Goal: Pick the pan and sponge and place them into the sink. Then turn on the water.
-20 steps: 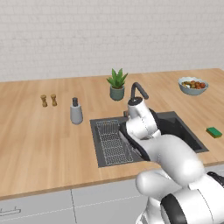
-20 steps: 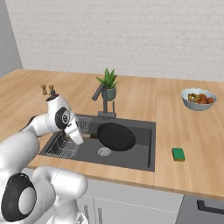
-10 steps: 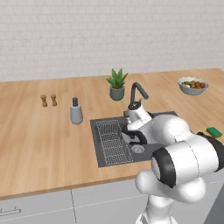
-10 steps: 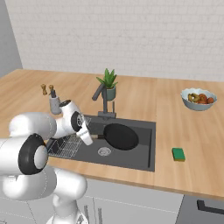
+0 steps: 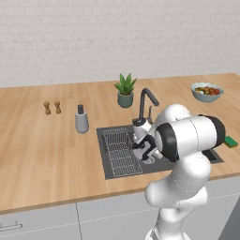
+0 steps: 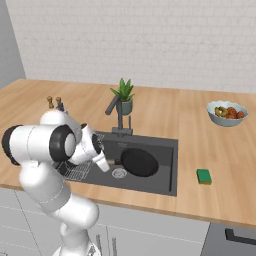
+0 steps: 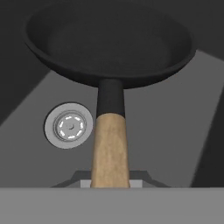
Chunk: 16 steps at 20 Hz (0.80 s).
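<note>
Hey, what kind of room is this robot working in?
A rendered kitchen, most likely: a long wooden countertop holds a recessed dark grey sink with a tall dark gooseneck faucet, and a round black frying pan is held by the gripper over the basin.

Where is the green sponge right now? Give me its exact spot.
The sponge lies on the wooden counter to the right of the sink in the right base view, nearer the front edge than the fruit bowl.

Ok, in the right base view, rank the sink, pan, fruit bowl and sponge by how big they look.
1. sink
2. pan
3. fruit bowl, though it stands farther back, so its gap to the pan is unsure
4. sponge
</note>
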Tool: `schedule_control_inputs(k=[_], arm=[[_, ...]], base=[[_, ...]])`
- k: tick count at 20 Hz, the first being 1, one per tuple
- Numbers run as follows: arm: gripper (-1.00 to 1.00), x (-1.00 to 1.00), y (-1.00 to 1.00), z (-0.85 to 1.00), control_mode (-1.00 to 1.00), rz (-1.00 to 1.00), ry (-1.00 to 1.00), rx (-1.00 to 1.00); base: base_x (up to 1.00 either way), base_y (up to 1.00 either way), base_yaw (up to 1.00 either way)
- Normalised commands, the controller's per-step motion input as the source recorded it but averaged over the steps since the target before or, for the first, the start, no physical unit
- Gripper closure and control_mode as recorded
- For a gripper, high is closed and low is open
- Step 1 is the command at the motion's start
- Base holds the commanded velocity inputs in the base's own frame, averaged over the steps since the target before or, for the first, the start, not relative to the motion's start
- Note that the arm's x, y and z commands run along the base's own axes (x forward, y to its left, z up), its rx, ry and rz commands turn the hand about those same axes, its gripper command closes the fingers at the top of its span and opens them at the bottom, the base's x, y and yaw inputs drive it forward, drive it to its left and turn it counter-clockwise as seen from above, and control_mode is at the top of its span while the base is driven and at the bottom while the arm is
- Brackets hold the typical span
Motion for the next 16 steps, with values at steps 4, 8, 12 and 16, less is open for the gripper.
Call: schedule_control_inputs(k=[4,8,12,16], arm=[[1.0,0.11,0.0,-0.52,-1.0,0.0,0.08,0.0],[1.0,0.22,-0.12,-0.38,-1.0,0.0,0.04,0.0],[1.0,0.18,-0.23,-0.1,-1.0,0.0,0.04,0.0],[1.0,0.16,-0.08,-0.33,-1.0,0.0,0.0,0.0]], base=[[0.0,0.0,0.0],[0.0,0.0,0.0],[0.0,0.0,0.0],[0.0,0.0,0.0]])
